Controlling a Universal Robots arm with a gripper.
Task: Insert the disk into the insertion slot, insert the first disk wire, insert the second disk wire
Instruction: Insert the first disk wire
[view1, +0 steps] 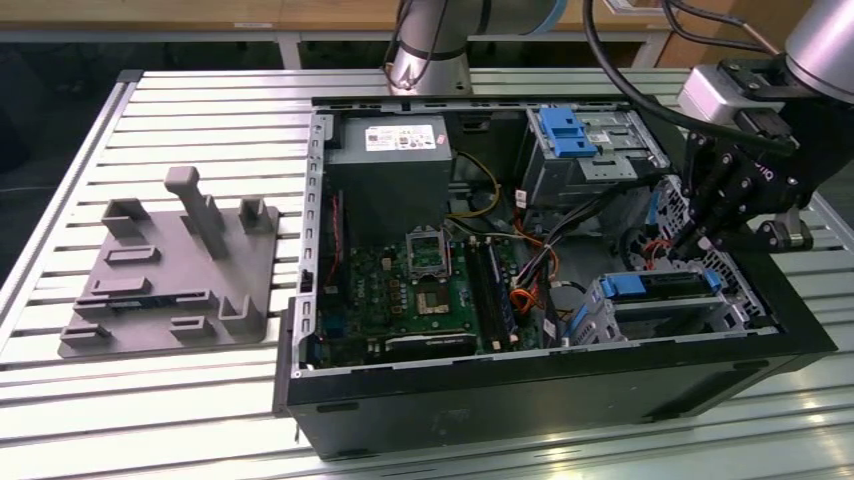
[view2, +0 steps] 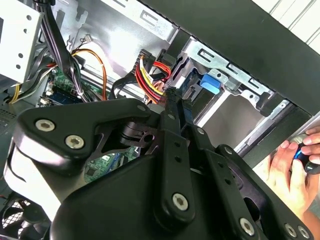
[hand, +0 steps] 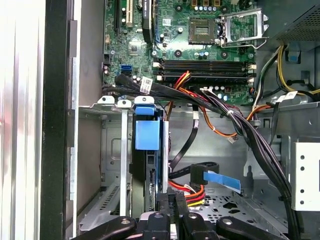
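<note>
**Disk seated, gripper at the wires**

The open case (view1: 534, 390) lies on the desk (view1: 200, 130). At the case's corner nearest the exterior view's right, the disk (view1: 654, 285) (hand: 148, 132) sits inside the slot (view1: 694, 315), blue handle end facing the case's middle. The gripper (view1: 690, 240) (hand: 172, 200) (view2: 172, 97) reaches down into the case at the disk's far end, jaws drawn almost together. Its tips are right beside the red-and-yellow wires (hand: 192, 192); I cannot tell whether they pinch anything. Just outside the case wall, a person's hand (view2: 287, 172) shows in the second wrist view.
</note>
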